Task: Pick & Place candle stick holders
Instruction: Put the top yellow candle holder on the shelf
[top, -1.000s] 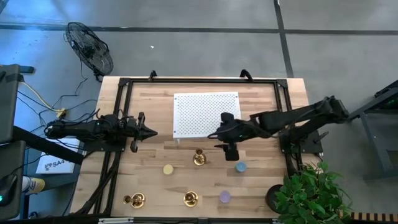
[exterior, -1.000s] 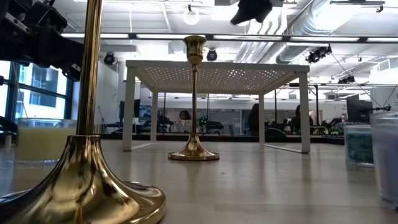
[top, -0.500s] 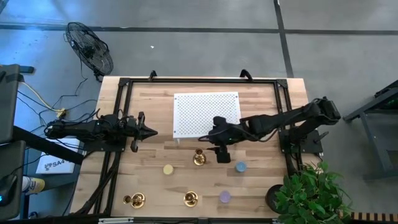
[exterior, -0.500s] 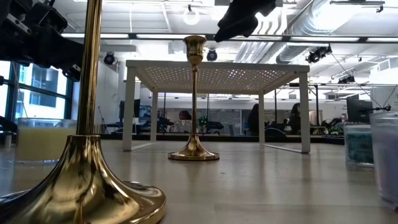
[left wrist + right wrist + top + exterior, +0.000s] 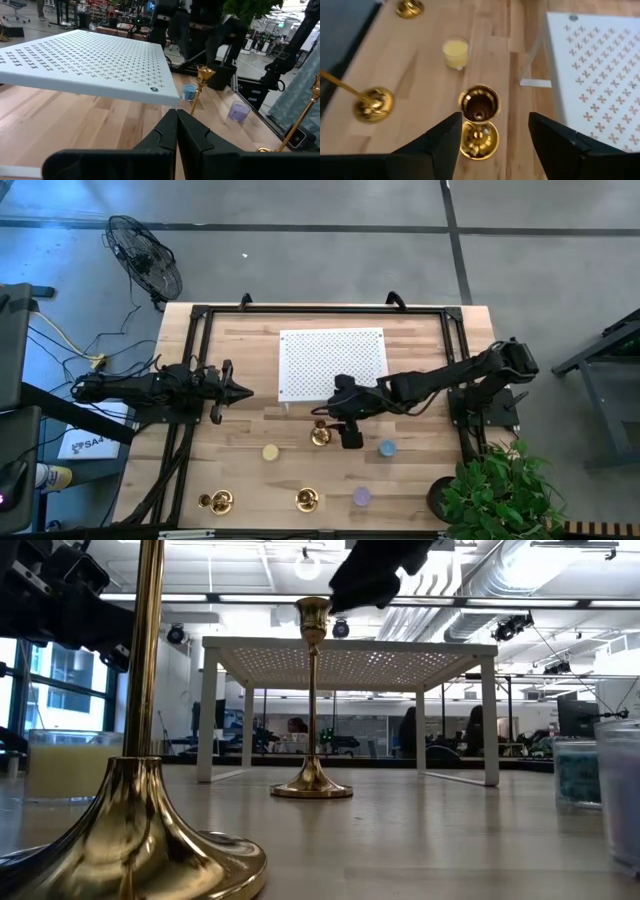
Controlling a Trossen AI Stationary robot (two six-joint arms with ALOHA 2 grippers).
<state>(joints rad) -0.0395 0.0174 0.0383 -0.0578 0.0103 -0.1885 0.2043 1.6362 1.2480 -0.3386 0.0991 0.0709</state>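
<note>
The middle candle stick holder (image 5: 320, 436) stands upright on the wooden table (image 5: 420, 470) just in front of the white perforated stand (image 5: 331, 364), and the right gripper (image 5: 330, 420) hovers directly above its cup, jaws spread wide and holding nothing. Two more candle stick holders (image 5: 307, 500) stand along the near edge. Over at the left side, the left gripper (image 5: 238, 391) waits with its jaws pressed together.

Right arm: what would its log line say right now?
right gripper: open, above middle candlestick | left gripper: shut, waiting at table's left
</note>
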